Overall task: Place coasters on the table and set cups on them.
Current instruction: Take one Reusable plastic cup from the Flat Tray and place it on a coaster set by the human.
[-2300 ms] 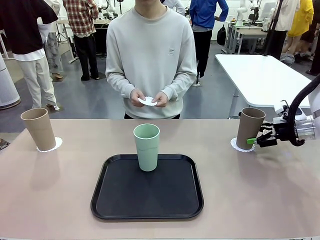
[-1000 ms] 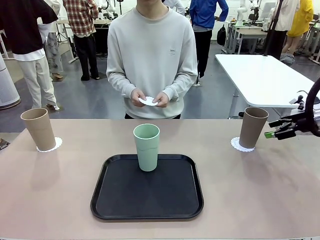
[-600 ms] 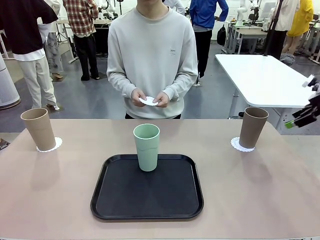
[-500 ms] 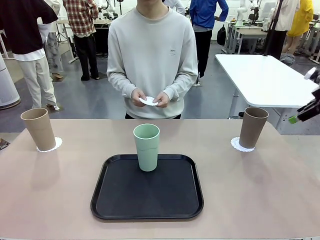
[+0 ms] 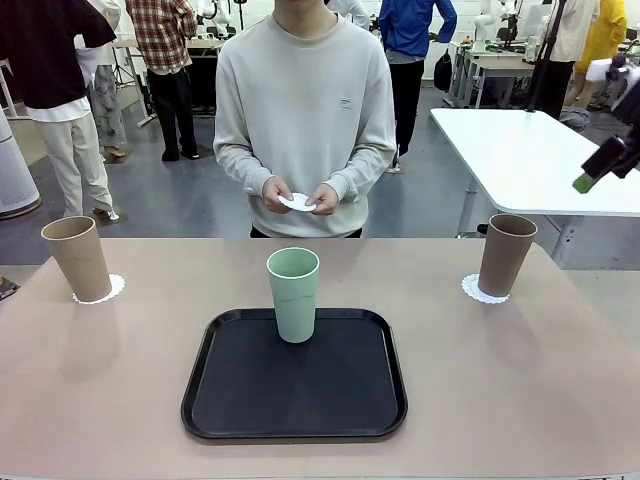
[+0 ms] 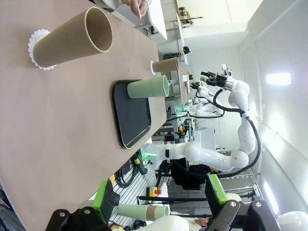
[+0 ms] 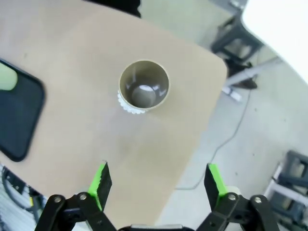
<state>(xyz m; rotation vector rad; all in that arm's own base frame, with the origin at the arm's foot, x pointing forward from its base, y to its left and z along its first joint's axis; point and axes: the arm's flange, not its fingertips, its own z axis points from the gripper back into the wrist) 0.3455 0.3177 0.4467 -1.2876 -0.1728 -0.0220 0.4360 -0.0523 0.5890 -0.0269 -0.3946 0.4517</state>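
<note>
**Two settings down, one to go.** Your right tool (image 7: 158, 187) hangs high over one end of the tabletop (image 7: 72, 144), its jaws wide apart and empty. Below it and off to one side a tan cup (image 7: 143, 89) stands upright on its coaster (image 7: 126, 108), mouth open to the tool and clear of both pads.

Your left tool (image 6: 161, 197), jaws likewise spread and holding nothing, sits off the opposite end, looking along the tabletop. Closest ahead of it a second tan cup (image 6: 72, 41) stands on a second coaster (image 6: 33, 37).

Beyond that cup from the left tool, and down and aside from the right one, the mint green cup (image 5: 293, 293) stands upright on the black tray (image 5: 200, 400). It has no coaster under it. Farthest from both tools, across the tabletop, the person holds the third coaster (image 5: 297, 203) between both hands (image 5: 275, 193), not yet laid down.

The coming move likely turns on the green cup. Its long axis is vertical, so you would grip it side-on around its wall. It lies roughly midway between your two tools, and which is nearer cannot be settled here. The left tool, pointing nearly level, seems to have the straighter line, though the second tan cup stands close to that path. Either tool would first have to descend.
</note>
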